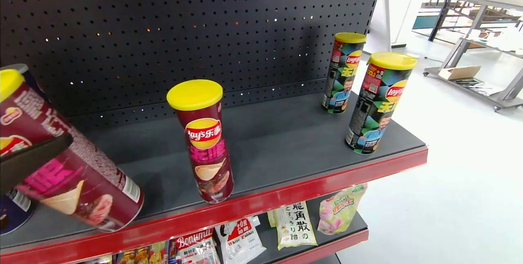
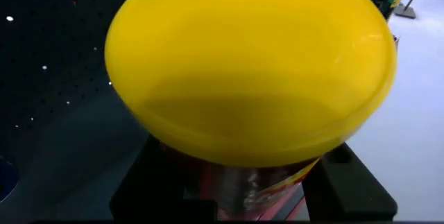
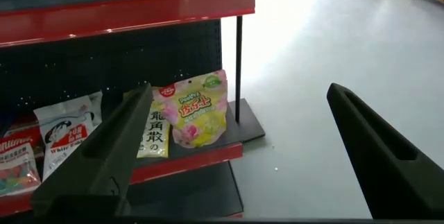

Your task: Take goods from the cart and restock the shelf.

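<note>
My left gripper [image 1: 28,162] is shut on a maroon chip can with a yellow lid [image 1: 69,162], held tilted over the left end of the top shelf [image 1: 286,141]. In the left wrist view the can's yellow lid [image 2: 250,64] is close up between the black fingers [image 2: 149,175]. A second maroon can [image 1: 204,137] stands upright near the shelf's front edge. Two green-patterned cans [image 1: 378,102] [image 1: 343,72] stand at the shelf's right end. My right gripper [image 3: 257,154] is open and holds nothing, low beside the lower shelf [image 3: 208,158].
A dark blue can [image 1: 12,211] sits behind the held can at the far left. The black pegboard [image 1: 184,31] backs the shelf. Snack bags [image 1: 292,223] lie on the lower shelf, among them a green-and-pink bag [image 3: 198,109]. Metal racks [image 1: 482,51] stand across the open floor to the right.
</note>
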